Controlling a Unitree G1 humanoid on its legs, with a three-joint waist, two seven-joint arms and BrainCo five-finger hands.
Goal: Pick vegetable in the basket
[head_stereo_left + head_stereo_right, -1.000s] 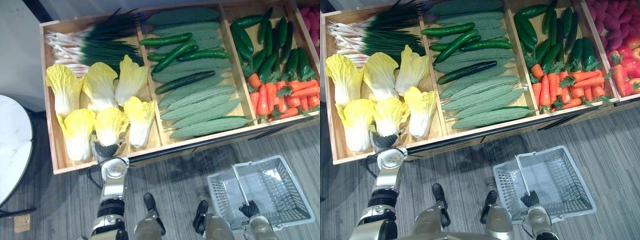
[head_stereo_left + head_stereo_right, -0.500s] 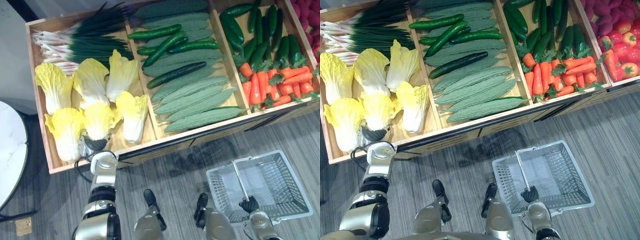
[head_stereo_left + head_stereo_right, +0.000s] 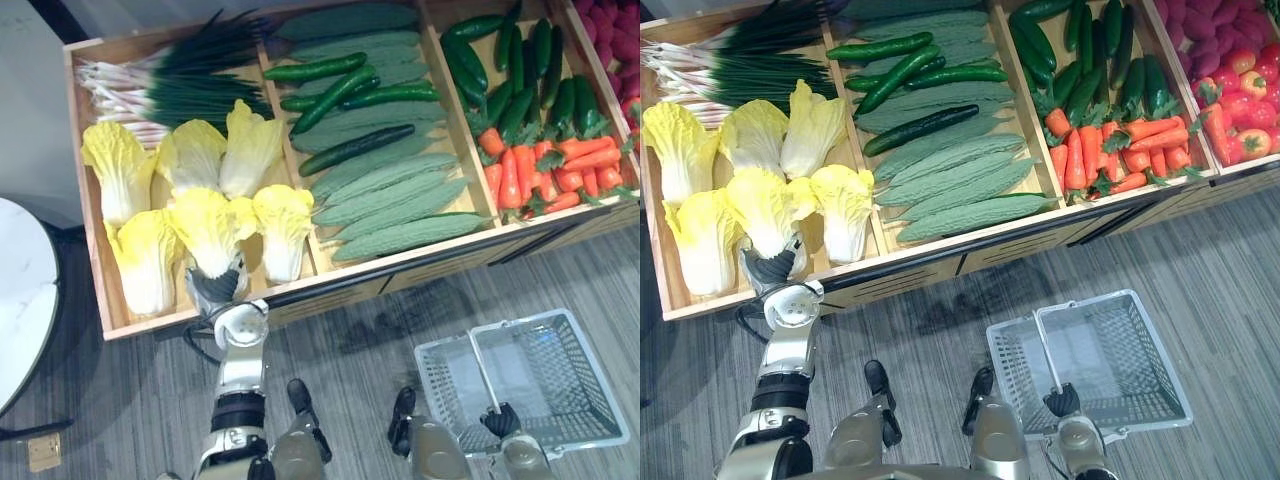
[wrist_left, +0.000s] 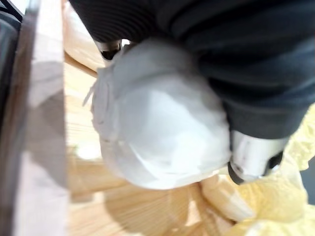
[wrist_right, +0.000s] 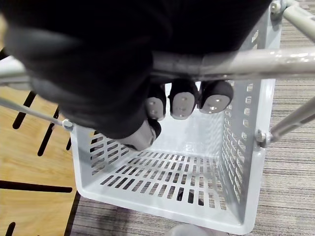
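- Since the earlier frame, the left hand had drawn one cabbage up and slightly right, so its yellow leaves lay over its neighbours at the front of the wooden crate.
- The left hand was closed round the cabbage's white base. Its wrist view showed a dark-tipped finger and the ribbed cover wrapped tight against that pale stalk end.
- The cabbage was still inside the crate's left compartment, just behind the front wall and not yet clear of it.
- The right hand hung low over the floor, its fingers curled round the grey handle of the plastic basket, which was empty and well apart from the cabbage.
- Handling, as a judgement: the cabbage looked light but bulky, with a firm, smooth stalk end and loose, frilly leaves that would crush or tear. The base was the sound place to grip, though its rounded surface could slip, so a full wrap seemed safer than a fingertip pinch.
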